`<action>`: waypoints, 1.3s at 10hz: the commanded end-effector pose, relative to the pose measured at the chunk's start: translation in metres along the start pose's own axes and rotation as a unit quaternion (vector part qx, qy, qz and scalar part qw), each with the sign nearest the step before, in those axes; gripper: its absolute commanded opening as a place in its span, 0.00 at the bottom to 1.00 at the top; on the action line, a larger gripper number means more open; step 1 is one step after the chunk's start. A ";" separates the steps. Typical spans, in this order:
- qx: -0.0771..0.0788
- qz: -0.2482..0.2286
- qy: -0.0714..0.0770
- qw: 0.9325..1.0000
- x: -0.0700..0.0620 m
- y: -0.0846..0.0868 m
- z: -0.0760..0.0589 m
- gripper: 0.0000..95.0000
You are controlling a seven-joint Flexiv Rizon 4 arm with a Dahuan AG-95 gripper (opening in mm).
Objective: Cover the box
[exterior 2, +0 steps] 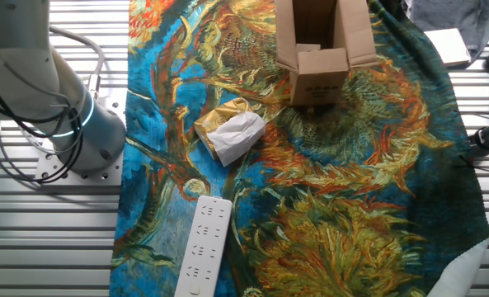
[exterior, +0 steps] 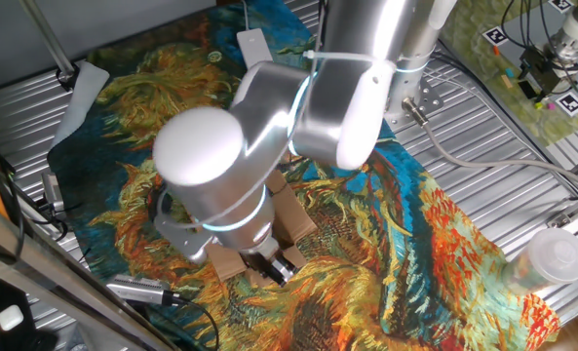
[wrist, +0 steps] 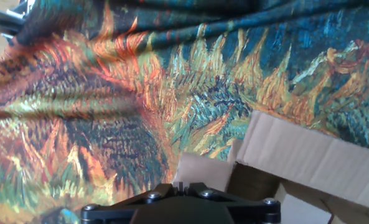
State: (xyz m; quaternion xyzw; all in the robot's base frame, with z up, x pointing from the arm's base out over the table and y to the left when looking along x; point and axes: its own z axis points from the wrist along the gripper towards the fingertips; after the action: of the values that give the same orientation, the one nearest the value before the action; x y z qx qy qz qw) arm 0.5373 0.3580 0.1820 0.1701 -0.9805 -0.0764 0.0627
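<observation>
The other fixed view gives the clearest look at the box (exterior 2: 320,58): a small brown corrugated cardboard carton standing upright near the far edge of the sunflower-patterned cloth (exterior 2: 351,190). Its top is open. The side flaps stand up or lean outward, and the near flap is folded down over the front wall, so the dark inside shows between them. The cardboard is plain apart from a few small dark marks low on the front face.

Nearer the camera, a crumpled white-and-yellow wrapper (exterior 2: 230,132) lies on the cloth, well apart from the box, and a white power strip (exterior 2: 203,247) rests at the cloth's near edge. The arm's silver base (exterior 2: 63,124) stands on the slatted table (exterior 2: 46,239) at the left.

In one fixed view the arm's large rounded joint (exterior: 211,166) hangs over the box (exterior: 293,216) and hides most of it; only brown flaps show beside and below the joint. The gripper (exterior: 275,265) pokes out under the joint, just beside a cardboard flap, but I cannot tell from this view whether its fingers are apart or together.

The hand view shows the box (wrist: 296,162) in the lower right: one broad flap spread outward over the cloth, a shorter flap beside it, and the shadowed opening between them. The dark gripper shows at the bottom edge, with its fingertips together.
</observation>
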 end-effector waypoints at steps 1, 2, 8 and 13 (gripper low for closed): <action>0.002 0.046 -0.004 0.999 -0.008 0.030 -0.003 0.00; 0.002 0.053 -0.006 0.999 -0.012 0.036 0.001 0.00; 0.060 0.041 0.009 0.997 -0.020 0.039 0.032 0.00; 0.088 0.001 0.013 0.996 0.000 0.008 0.042 0.00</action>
State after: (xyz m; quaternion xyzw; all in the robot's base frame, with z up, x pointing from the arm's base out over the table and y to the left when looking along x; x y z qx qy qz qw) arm 0.5321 0.3764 0.1435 0.1677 -0.9837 0.0106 0.0636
